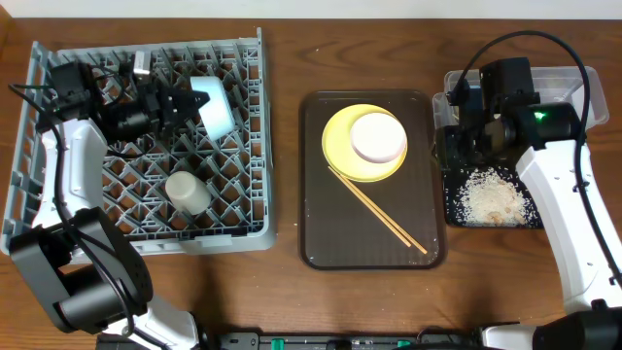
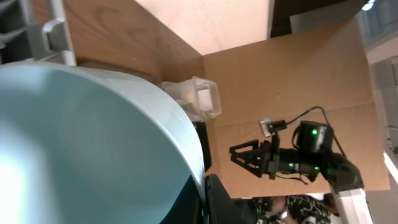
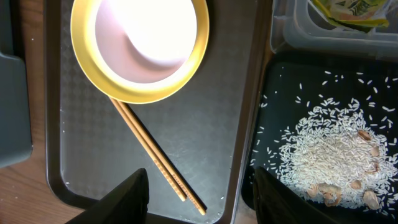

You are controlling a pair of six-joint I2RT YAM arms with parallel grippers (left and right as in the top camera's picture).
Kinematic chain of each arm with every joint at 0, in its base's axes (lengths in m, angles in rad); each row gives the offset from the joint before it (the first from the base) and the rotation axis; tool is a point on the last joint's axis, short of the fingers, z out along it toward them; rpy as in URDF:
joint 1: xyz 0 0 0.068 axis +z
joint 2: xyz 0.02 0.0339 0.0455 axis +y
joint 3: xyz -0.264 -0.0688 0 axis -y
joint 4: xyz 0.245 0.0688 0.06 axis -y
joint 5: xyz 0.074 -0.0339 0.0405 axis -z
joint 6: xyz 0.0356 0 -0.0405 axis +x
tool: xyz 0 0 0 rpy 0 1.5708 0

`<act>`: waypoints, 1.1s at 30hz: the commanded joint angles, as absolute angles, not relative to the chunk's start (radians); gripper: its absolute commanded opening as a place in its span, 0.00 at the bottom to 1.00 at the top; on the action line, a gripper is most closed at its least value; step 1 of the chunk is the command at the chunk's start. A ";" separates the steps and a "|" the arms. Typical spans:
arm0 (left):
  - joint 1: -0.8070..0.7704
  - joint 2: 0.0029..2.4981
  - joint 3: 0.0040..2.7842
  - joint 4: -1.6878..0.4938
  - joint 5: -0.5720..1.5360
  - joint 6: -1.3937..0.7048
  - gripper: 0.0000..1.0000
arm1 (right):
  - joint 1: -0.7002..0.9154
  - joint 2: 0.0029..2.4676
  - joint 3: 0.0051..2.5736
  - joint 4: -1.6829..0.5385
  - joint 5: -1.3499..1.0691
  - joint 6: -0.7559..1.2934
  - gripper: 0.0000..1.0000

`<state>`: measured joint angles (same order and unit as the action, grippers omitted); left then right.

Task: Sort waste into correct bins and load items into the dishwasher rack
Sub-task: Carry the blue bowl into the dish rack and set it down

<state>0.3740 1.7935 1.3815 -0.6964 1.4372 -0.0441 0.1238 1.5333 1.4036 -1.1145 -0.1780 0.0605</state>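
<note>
The grey dishwasher rack (image 1: 243, 199) fills the left. My left gripper (image 1: 183, 103) (image 2: 205, 186) hangs over it, shut on the rim of the light blue bowl (image 1: 216, 105) (image 2: 93, 137), which is tipped on edge. A white cup (image 1: 187, 192) lies in the rack. The yellow plate (image 1: 340, 156) (image 3: 87, 62) carries the white bowl (image 1: 377, 136) (image 3: 149, 31), with two chopsticks (image 1: 377, 206) (image 3: 155, 155) beside it. My right gripper (image 1: 455, 146) (image 3: 199, 193) is open and empty, straddling the tray edge. Rice scraps (image 1: 491, 197) (image 3: 329, 155) lie in the black tray (image 1: 452, 199) (image 3: 280, 81). The green-and-yellow wrapper (image 3: 348, 9) sits in the clear tub (image 1: 569, 83) (image 3: 305, 31).
The plate, bowl and chopsticks rest on a brown serving tray (image 1: 321, 233) (image 3: 74, 149) in the middle of the wooden table (image 1: 282, 292). The black tray and clear tub stand close against its right side.
</note>
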 commanded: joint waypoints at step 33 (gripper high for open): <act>0.421 1.928 1.339 -0.733 1.136 -0.027 0.07 | 0.130 1.533 1.407 -1.127 -0.168 0.073 0.52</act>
<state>0.4011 1.9064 1.3506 -0.7006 1.3941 -0.0380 0.1238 1.5333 1.4036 -1.1255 -0.1780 0.0605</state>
